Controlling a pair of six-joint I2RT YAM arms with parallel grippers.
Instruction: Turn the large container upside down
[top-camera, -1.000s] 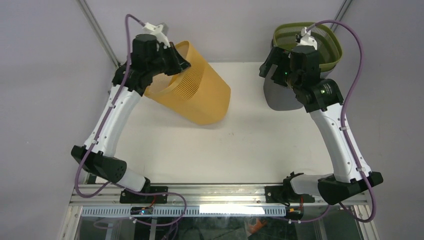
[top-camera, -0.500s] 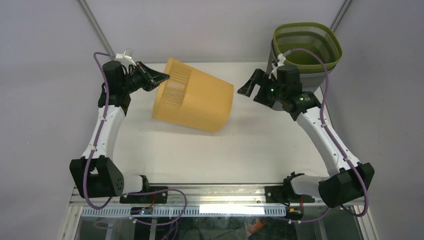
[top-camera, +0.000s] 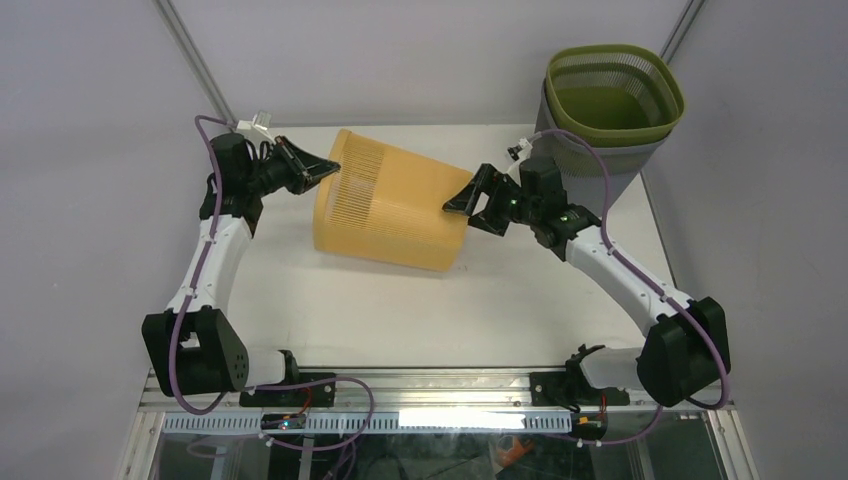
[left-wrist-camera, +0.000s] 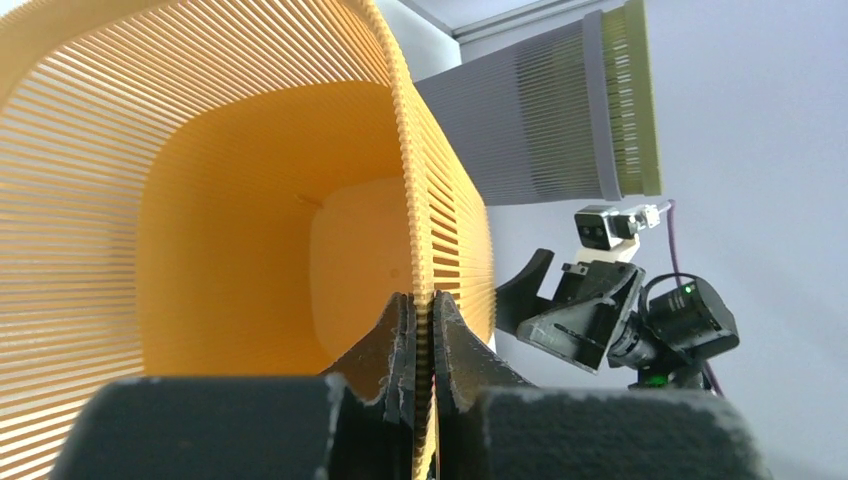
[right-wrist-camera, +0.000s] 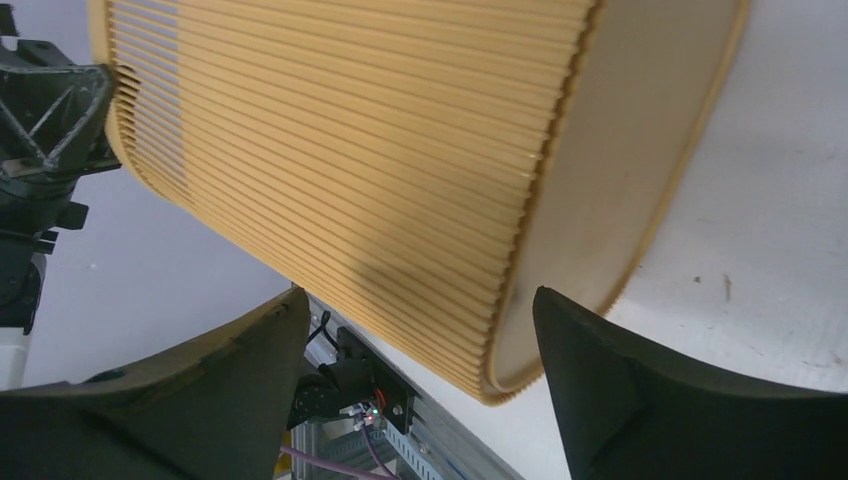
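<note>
We find the orange container (top-camera: 390, 205) on its side at upper centre of the overhead frame, with its mouth facing left. The left gripper (top-camera: 328, 166) is clamped onto its rim. The right gripper (top-camera: 468, 208) has its jaws spread wide at the container's base; we cannot tell whether it touches.

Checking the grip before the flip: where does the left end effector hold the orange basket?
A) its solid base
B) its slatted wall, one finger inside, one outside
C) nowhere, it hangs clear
B: the left wrist view shows the left end effector shut on the wall of the orange basket, a finger each side.
</note>
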